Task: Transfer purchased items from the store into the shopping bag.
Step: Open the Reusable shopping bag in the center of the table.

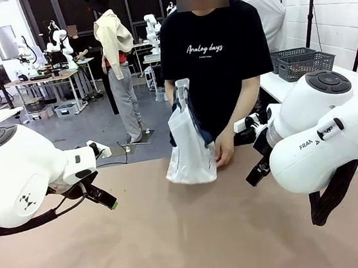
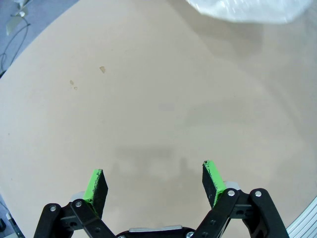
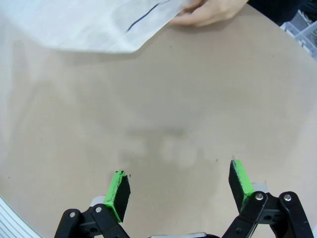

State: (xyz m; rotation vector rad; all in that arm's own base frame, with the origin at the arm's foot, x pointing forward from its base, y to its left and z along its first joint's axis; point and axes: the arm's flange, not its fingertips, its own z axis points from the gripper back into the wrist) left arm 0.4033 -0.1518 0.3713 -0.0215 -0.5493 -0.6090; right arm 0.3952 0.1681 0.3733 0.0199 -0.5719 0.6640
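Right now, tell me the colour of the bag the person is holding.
Translucent white; the shopping bag shows best in the front view.

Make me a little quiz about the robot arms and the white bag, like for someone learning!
1. True or false: the black, green-padded left gripper and right gripper are both open and empty.
2. Who holds the translucent white plastic shopping bag? A: left gripper. B: the person's hand. C: right gripper.
3. Fill in: the bag stands on the tan ____.
Key: 1 true; 2 B; 3 table.
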